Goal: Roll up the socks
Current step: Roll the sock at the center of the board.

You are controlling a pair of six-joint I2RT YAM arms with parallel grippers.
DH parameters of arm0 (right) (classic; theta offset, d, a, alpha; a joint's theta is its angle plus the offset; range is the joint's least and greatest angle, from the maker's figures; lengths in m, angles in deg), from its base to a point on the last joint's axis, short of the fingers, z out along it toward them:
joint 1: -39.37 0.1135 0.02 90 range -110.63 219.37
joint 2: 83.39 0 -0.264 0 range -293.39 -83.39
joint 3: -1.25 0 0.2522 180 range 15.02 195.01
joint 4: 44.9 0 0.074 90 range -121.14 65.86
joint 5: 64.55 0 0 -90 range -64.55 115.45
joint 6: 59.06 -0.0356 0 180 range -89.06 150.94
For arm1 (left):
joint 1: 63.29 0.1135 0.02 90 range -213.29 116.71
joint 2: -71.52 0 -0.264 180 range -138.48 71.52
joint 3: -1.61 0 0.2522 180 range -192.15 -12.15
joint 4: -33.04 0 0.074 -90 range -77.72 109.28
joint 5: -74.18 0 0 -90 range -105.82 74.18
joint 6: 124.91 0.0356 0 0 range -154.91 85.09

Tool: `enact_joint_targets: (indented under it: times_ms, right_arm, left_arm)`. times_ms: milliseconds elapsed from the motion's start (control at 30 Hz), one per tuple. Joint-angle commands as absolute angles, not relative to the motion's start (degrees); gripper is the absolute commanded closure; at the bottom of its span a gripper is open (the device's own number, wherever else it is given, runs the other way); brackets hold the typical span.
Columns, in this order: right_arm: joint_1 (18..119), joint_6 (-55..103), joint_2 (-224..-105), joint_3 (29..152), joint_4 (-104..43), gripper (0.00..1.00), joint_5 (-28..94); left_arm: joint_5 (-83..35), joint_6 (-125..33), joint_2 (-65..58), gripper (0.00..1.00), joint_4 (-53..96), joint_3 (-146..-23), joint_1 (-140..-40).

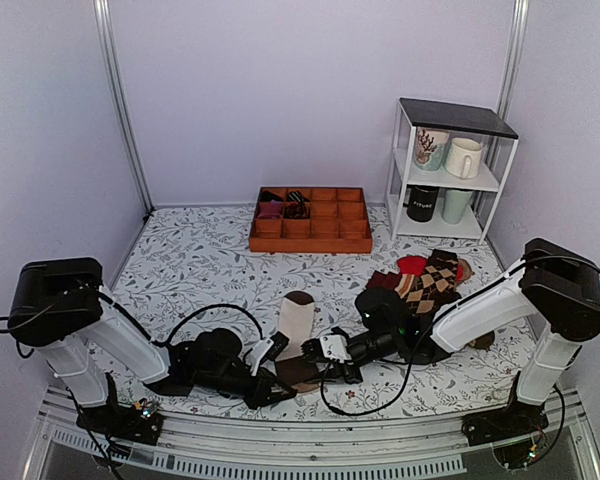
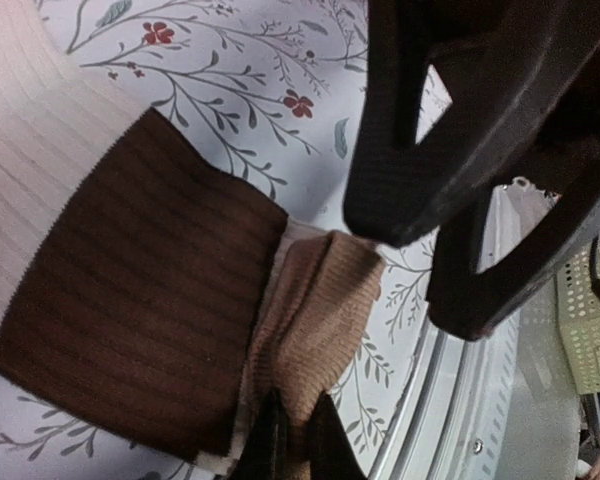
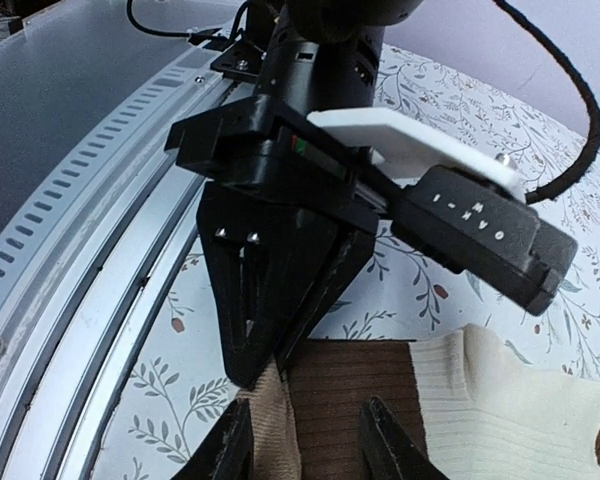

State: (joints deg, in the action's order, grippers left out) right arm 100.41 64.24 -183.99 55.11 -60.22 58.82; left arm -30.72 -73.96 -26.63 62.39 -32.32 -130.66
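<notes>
The socks [image 1: 297,322] lie flat near the table's front edge, dark toe pointing away. In the left wrist view the cream part [image 2: 30,150], the dark brown band [image 2: 140,320] and the tan cuff [image 2: 315,310] all show. My left gripper [image 2: 295,410] is shut on the end of the tan cuff [image 3: 275,420]. My right gripper [image 3: 305,420] is open, both fingers above the socks near the cuff, facing the left gripper [image 3: 265,365] tip to tip. Both meet at the cuff in the top view: left gripper [image 1: 280,388], right gripper [image 1: 318,362].
A pile of argyle and red socks [image 1: 430,280] lies to the right, behind the right arm. A wooden compartment tray [image 1: 310,238] stands at the back, with a white shelf of mugs [image 1: 450,165] to its right. The metal front rail [image 3: 100,230] runs close beside both grippers.
</notes>
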Motion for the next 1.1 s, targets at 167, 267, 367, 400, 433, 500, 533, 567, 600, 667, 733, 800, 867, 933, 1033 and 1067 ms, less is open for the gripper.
enact_joint_targets:
  times_ms: [167,267,367,400,433,500,533,567,600,667,733,800,867,933,1033,1067]
  right_arm:
    - [103.54,63.47,-185.21,51.29,-57.24,0.62,57.0]
    - [103.66,63.44,-185.83,51.22,-57.3,0.62,55.06]
    - [103.68,63.54,-186.62,51.58,-57.53,0.63,52.25]
    - [103.64,63.61,-186.79,51.52,-57.96,0.63,51.59]
    - [103.7,63.69,-186.96,51.46,-58.35,0.63,50.95]
    - [103.64,63.81,-187.24,51.21,-59.35,0.63,49.25]
    - [103.66,63.87,-187.27,50.93,-60.19,0.63,48.26]
    - [103.7,63.97,-187.19,50.51,-61.08,0.62,47.39]
    - [103.68,63.94,-186.79,50.15,-61.97,0.61,46.81]
    - [103.71,63.73,-185.24,50.05,-62.62,0.58,46.4]
    - [103.62,63.79,-183.64,50.04,-62.69,0.56,47.37]
    - [103.68,64.35,-183.44,50.41,-62.26,0.55,49.08]
    - [103.59,65.03,-184.55,51.27,-60.99,0.54,51.12]
    - [103.65,65.45,-186.33,52.23,-60.07,0.55,52.56]
    - [103.65,65.31,-188.35,52.84,-59.78,0.56,52.41]
    - [103.65,65.24,-188.61,52.72,-59.83,0.57,51.95]
  left_arm:
    - [-33.56,-75.02,-31.58,1.0,45.46,-28.12,-130.98]
    - [-33.66,-74.99,-32.05,1.0,45.74,-28.11,-131.03]
    - [-33.57,-75.13,-32.02,1.0,46.44,-27.98,-131.01]
    - [-33.64,-75.16,-32.08,1.0,46.58,-27.87,-131.03]
    - [-33.77,-75.16,-32.11,1.0,46.68,-27.94,-131.05]
    - [-33.8,-75.0,-32.13,1.0,46.7,-27.97,-131.05]
    - [-33.83,-74.91,-32.17,1.0,46.7,-27.96,-131.05]
    - [-33.84,-74.86,-32.19,1.0,46.77,-27.94,-131.05]
    - [-33.96,-74.75,-32.24,1.0,46.85,-27.97,-131.05]
    - [-34.02,-74.65,-32.3,1.0,46.81,-27.97,-131.01]
    - [-34.16,-74.64,-32.29,1.0,46.79,-27.93,-131.05]
    - [-34.06,-74.65,-32.2,1.0,46.87,-27.82,-131.01]
    - [-33.99,-74.76,-32.18,1.0,47.08,-27.59,-130.97]
    - [-33.97,-75.09,-32.11,1.0,47.68,-27.21,-131.03]
    - [-34.12,-75.25,-32.19,1.0,48.01,-27.01,-131.03]
    - [-34.1,-75.27,-32.19,1.0,48.02,-27.01,-131.05]
